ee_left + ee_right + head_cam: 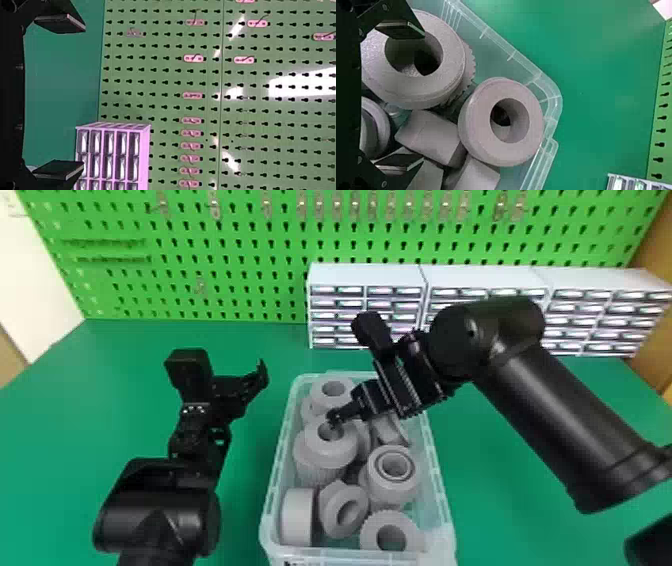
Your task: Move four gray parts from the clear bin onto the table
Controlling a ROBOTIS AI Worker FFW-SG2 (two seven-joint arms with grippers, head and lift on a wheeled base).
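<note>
Taking the clear bin (437, 477) as a dial, with twelve pointing away from the robot, the nearest gray pieces lie along its near wall: a toothed ring (369, 535) at five o'clock, a short cylinder (298, 517) on its side at seven, and a tilted ring (327, 515) near six. A round part with a nested ring (376, 487) sits around three to four.

Farther in, at ten o'clock, is the collared part (320, 465), standing bore up. The right gripper (423, 98) hangs over it, its fingers spread with nothing held; one fingertip is above the bore, the other over the neighbouring pieces. A far round part (317, 392) waits at eleven. Outside the bin, off toward ten, the left gripper (84, 95) is parked above the green table (240, 515), also spread and holding nothing.

Beyond stand the drawer cabinets (367, 275) toward one o'clock and the pegboard (225, 265) at twelve.

The step in hand looks like a pick from the bin. Next, I'd lower one finger into the bore and the other outside the wall, pinch, and lift straight up before heading for the table. The crowded neighbours could block that outer finger or get dragged along.
</note>
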